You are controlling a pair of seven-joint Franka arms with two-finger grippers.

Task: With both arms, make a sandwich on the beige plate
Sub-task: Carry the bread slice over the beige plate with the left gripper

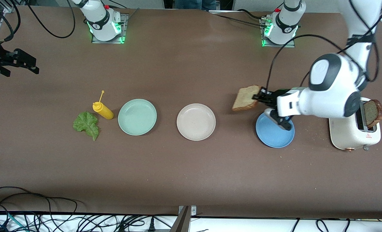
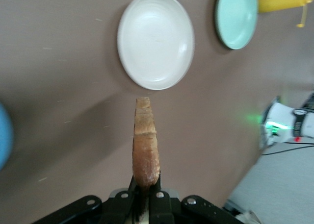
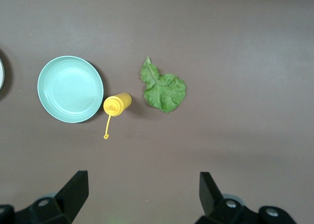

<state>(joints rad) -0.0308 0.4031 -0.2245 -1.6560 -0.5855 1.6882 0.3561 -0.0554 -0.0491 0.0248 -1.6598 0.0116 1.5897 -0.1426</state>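
Observation:
My left gripper (image 1: 261, 95) is shut on a tan bread slice (image 1: 246, 98) and holds it in the air over the table, between the beige plate (image 1: 196, 121) and the blue plate (image 1: 275, 130). In the left wrist view the slice (image 2: 145, 143) stands edge-on in my gripper (image 2: 145, 185), with the beige plate (image 2: 156, 40) empty ahead of it. A second bread slice (image 1: 373, 112) sticks out of the toaster (image 1: 355, 129). The green lettuce leaf (image 1: 87, 124) lies at the right arm's end of the table. My right gripper (image 1: 28, 64) is open and empty there, and its fingers show in the right wrist view (image 3: 142, 197) below the lettuce (image 3: 163, 88).
A mint green plate (image 1: 137, 116) and a yellow squeeze bottle (image 1: 102, 109) lie between the lettuce and the beige plate; both show in the right wrist view, the plate (image 3: 70, 88) and the bottle (image 3: 116, 106). Cables run along the table's near edge.

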